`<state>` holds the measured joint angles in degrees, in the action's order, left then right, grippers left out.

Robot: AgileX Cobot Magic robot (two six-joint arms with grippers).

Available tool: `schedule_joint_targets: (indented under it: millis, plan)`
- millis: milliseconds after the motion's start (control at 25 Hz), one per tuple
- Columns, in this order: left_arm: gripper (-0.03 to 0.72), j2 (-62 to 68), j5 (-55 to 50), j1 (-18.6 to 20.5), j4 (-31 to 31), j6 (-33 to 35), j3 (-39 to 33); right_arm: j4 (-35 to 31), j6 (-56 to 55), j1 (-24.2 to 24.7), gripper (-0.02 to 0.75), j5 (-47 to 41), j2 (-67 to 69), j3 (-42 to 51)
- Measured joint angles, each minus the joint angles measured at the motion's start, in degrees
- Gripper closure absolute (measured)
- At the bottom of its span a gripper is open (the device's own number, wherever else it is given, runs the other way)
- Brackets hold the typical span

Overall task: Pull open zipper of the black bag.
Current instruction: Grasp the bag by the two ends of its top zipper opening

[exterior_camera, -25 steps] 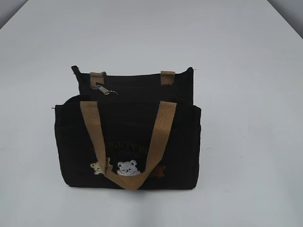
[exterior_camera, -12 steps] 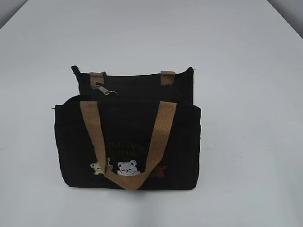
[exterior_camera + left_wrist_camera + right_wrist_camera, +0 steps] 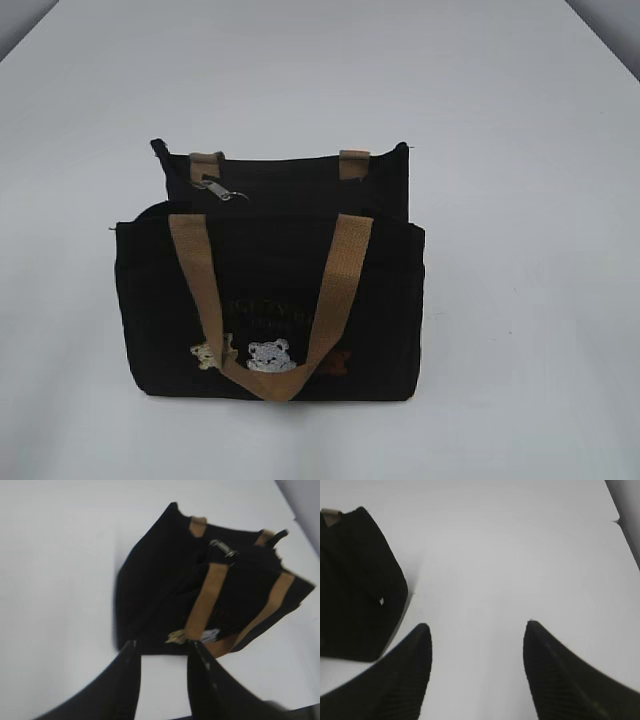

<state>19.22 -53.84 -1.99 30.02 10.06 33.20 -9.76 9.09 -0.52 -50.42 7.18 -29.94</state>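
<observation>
The black bag (image 3: 270, 300) stands upright on the white table, its tan handle hanging down the front over small bear patches. The zipper's silver pull tab (image 3: 218, 188) lies on top at the bag's left end. No gripper shows in the exterior view. In the blurred left wrist view my left gripper (image 3: 162, 645) is open just short of the bag (image 3: 160, 595), with only bare table between its fingers; the pull tab (image 3: 223, 549) lies farther off. My right gripper (image 3: 476, 625) is open and empty over the table, to the right of the bag's end (image 3: 355, 580).
The white table (image 3: 500, 120) stretches around the bag on all sides. Its far right edge (image 3: 619, 520) shows in the right wrist view. Tan strap loops (image 3: 354, 160) sit along the bag's back top edge.
</observation>
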Motion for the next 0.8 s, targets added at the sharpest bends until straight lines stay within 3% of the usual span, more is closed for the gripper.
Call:
schedule_joint_targets:
  millis: [160,400,560,800]
  plan:
    - [0.384,13.0,6.6,0.0,12.3,0.4,1.4,-1.3,5.2,-2.0,0.288,9.0,9.3,0.0]
    - [0.279,35.8,5.7,0.0,24.2,10.3,6.9,-3.8,13.3,-10.2,0.288,16.8,26.9,-3.5]
    - [0.273,46.9,5.2,-2.2,25.4,12.4,12.0,-5.7,17.0,-16.4,0.288,17.1,41.7,-10.3]
    - [0.273,60.9,6.4,-9.2,23.9,13.4,18.3,-6.6,21.9,-26.7,0.289,17.4,59.0,-20.9]
